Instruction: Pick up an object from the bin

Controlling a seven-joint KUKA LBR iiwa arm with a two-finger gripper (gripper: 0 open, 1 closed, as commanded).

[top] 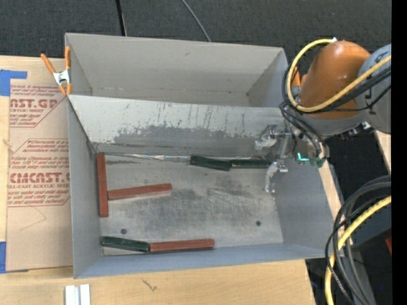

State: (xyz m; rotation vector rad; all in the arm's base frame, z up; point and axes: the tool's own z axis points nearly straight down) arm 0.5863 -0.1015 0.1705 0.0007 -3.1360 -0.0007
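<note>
The claw [275, 168] hangs low at the bin's [172, 68] three o'clock, at the dark end of the green-handled tool [210, 162], likely lined up to take it. Whether it is open or closed, I cannot tell.

The scene is lit fairly brightly and evenly from above. The sloping inner back panel of the grey bin [172, 65] is lit most strongly; its other walls and floor are rendered duller. A soft highlight is seen on the arm's orange cover [334, 68]. Only faint, short shadows are cast beside the things on the floor. The ground behind the bin is left nearly black.
</note>
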